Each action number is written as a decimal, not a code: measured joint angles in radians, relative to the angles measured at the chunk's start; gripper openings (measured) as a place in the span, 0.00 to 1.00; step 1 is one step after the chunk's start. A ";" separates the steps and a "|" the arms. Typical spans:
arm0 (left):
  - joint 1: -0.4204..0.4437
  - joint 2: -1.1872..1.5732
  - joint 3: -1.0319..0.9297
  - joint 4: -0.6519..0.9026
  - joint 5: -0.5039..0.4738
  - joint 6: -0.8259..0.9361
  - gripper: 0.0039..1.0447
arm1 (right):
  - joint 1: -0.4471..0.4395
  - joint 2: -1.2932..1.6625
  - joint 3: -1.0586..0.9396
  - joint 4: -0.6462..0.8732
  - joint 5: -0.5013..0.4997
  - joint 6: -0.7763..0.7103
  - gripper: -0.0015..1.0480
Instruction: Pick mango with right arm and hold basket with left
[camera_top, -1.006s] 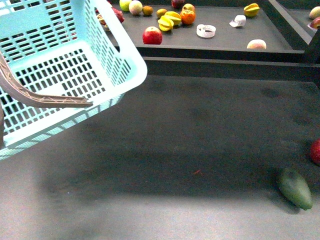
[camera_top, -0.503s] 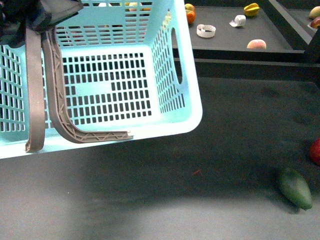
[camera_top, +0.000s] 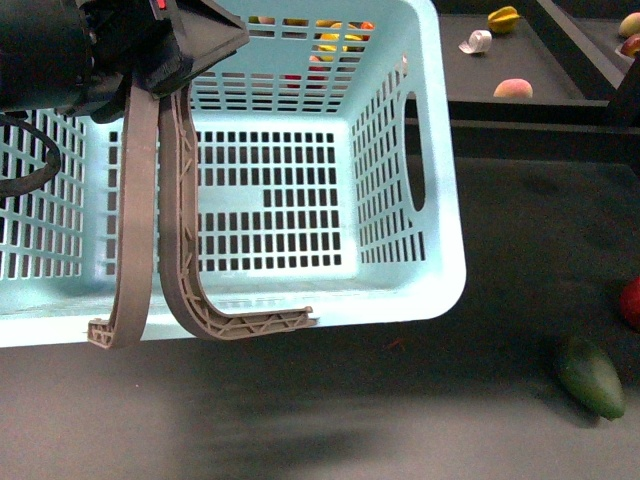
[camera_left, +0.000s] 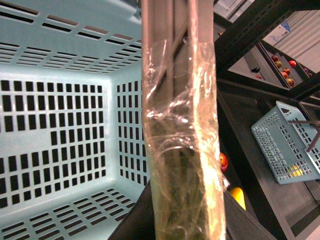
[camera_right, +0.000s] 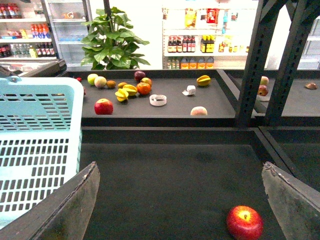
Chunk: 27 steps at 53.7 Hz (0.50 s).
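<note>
The pale aqua basket (camera_top: 400, 290) hangs tilted and fills the left and middle of the front view, its inside empty. My left gripper (camera_top: 160, 80) is shut on its rim, and the gripper's brown-grey fingers are wrapped in clear film in the left wrist view (camera_left: 180, 125). My right gripper (camera_right: 182, 205) is open and empty over the dark table, with a red apple (camera_right: 244, 222) near one finger. I cannot pick out the mango for sure. A smooth yellow fruit (camera_left: 236, 196) shows partly hidden beyond the basket.
A dark green oval fruit (camera_top: 590, 375) and a red apple (camera_top: 630, 302) lie at the right of the table. The back shelf (camera_right: 220, 105) holds apples, yellow star fruits (camera_right: 122, 94), a peach-coloured fruit (camera_top: 513, 88) and a tape roll (camera_right: 158, 100). Dark shelf posts (camera_right: 252, 65) stand at the right.
The basket has swung right and toward the middle, now hiding most of the back shelf. My left arm has come into view at the top left, holding the basket's rim.
</note>
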 joint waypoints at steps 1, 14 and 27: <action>-0.001 0.000 0.000 0.000 0.000 0.000 0.10 | 0.000 0.000 0.000 0.000 0.000 0.000 0.92; -0.011 0.009 0.001 0.019 -0.011 -0.009 0.10 | 0.000 0.000 0.000 0.000 0.000 0.000 0.92; -0.006 0.017 0.002 0.026 -0.033 -0.007 0.10 | 0.000 0.000 0.000 0.000 0.000 0.000 0.92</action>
